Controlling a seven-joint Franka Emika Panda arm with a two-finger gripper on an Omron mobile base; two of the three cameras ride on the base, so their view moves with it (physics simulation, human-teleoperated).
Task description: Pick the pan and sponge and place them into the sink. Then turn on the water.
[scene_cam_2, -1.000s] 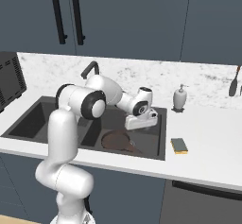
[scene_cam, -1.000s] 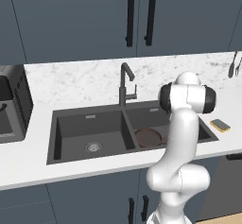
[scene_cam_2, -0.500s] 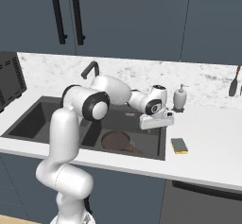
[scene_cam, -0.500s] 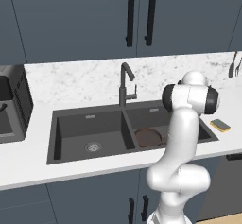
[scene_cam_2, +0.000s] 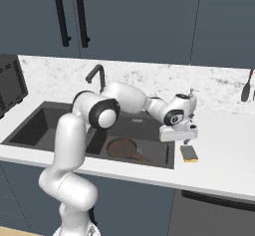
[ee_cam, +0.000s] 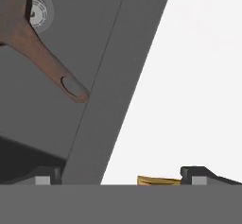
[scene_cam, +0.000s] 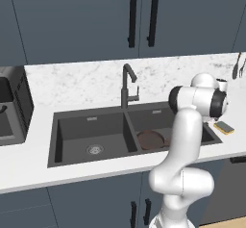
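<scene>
White marble desk (scene_cam_2: 224, 145) is seen under dark cabinets. Pan (scene_cam_2: 123, 148) is lying in the right basin of the sink (scene_cam: 91, 131), handle toward the desk. Sponge (scene_cam_2: 189, 153) is lying on the desk beside the sink's right rim. End effector (scene_cam_2: 185, 141) is held just above the sponge, fingers spread, nothing gripped.
</scene>
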